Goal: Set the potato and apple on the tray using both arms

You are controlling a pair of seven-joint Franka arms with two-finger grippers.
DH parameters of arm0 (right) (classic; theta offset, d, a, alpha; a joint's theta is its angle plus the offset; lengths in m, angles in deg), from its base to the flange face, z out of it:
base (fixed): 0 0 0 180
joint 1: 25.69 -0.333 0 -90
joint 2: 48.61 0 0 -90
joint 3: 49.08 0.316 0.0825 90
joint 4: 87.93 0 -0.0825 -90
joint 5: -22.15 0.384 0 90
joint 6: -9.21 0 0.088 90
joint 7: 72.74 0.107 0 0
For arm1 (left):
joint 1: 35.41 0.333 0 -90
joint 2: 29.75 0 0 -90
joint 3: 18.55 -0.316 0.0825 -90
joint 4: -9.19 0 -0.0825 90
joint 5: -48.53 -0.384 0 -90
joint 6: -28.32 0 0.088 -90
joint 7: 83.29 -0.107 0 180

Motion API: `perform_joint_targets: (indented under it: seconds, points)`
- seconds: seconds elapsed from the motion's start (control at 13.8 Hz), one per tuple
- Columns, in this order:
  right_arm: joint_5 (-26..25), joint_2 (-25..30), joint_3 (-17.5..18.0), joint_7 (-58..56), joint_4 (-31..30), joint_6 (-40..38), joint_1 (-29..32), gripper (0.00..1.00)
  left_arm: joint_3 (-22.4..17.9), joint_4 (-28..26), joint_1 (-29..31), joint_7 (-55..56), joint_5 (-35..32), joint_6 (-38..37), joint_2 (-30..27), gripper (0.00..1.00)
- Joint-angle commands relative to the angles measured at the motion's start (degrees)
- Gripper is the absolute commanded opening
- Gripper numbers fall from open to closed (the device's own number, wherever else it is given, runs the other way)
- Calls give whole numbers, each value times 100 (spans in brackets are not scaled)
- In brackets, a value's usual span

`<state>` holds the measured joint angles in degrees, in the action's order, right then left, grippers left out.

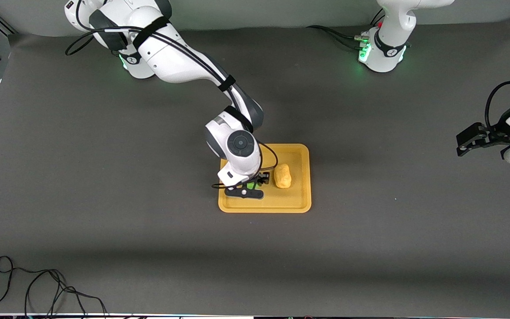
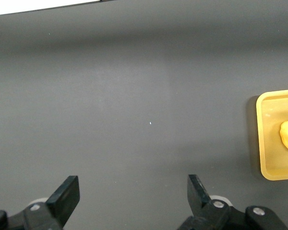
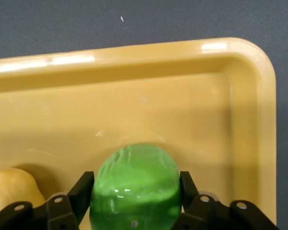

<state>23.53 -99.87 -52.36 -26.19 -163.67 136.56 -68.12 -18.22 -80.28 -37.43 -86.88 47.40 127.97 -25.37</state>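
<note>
While the right arm bends down from the upper corner of the front view to the middle of the frame, its right pincer (image 1: 255, 182) sits low inside the tray (image 1: 299, 177), pinching the apple (image 3: 137, 187) with one black finger against each side. The apple looks to be at or just off the tray floor, in the half toward the right arm's end, so I'd say it's being set down and not yet let go. It is low enough that it shouldn't roll far once freed. The potato (image 1: 282, 176) already lies on the tray just beside it, near the tray's centre and apart from the fingers, which leaves the pincer room to spread without nudging it. The tray itself rests on the grey counter (image 1: 370, 243), slightly below the frame's centre. The left arm waits at the frame's edge at its own end, with the left pincer (image 2: 132, 187) spread wide and empty over bare counter, well apart from the tray, presumably keeping out of the other arm's way.
</note>
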Motion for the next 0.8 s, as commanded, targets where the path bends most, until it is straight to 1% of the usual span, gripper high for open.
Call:
perform_joint_targets:
  seconds: [0.0,0.14,0.22,0.58,0.72]
  points:
    - [21,81,-6,65,-29,97,-11,100,-42,123,-62,-2,8,-139,10,100]
    - [38,300,-15,74,103,-121,-2,100,-42,123,-62,-2,8,-148,10,100]
    - [30,493,-23,56,173,-384,-2,100,-42,123,-53,-2,8,-148,10,100]
    - [56,1617,-68,12,884,-2141,261,100,-42,123,-53,-2,16,-139,10,100]
    - [12,2092,-76,3,886,-2643,306,100,-42,123,-53,-2,8,-139,10,100]
